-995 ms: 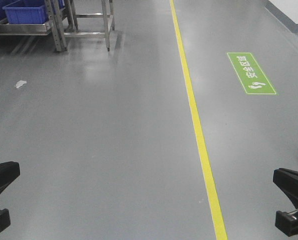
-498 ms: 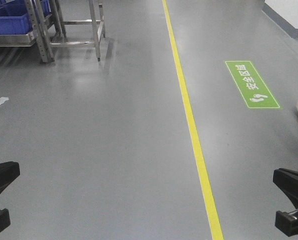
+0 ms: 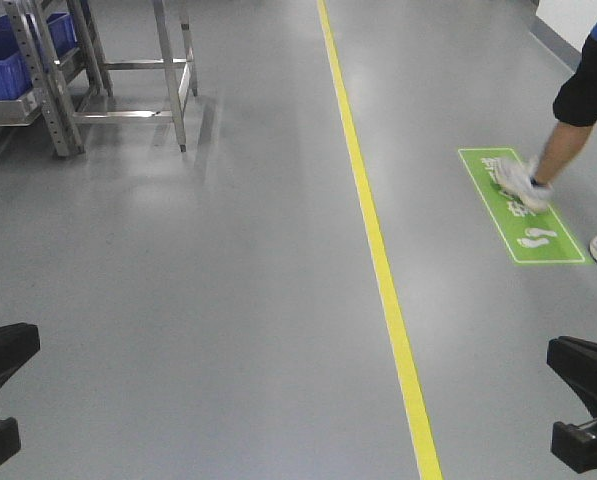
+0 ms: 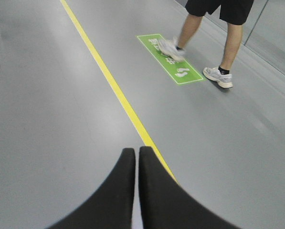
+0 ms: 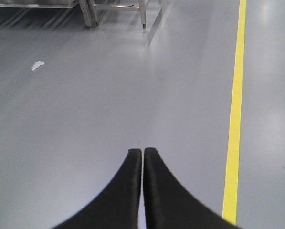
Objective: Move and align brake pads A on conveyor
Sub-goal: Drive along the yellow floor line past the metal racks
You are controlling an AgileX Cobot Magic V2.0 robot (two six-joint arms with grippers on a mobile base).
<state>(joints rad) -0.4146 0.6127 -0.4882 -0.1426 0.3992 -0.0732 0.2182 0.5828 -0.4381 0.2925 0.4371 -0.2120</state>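
**Both grippers clenched on nothing over open floor**

We see the left gripper with its two black fingers pressed together, only a hairline slit between them and nothing held. The right gripper reads the same: clenched, nothing held.

Brake pads A and the conveyor: we cannot place them, as no view shows either.

Under both grippers lies smooth grey floor. A yellow line runs from near to far, right of centre. Right of the line, a green floor sign with white footprints. A person in dark shorts and white shoes has one blurred foot on the sign and the other foot on the floor right of it.

Far left: a steel rack holding a blue bin, with a steel frame beside it. A small white scrap lies on the floor near the rack.
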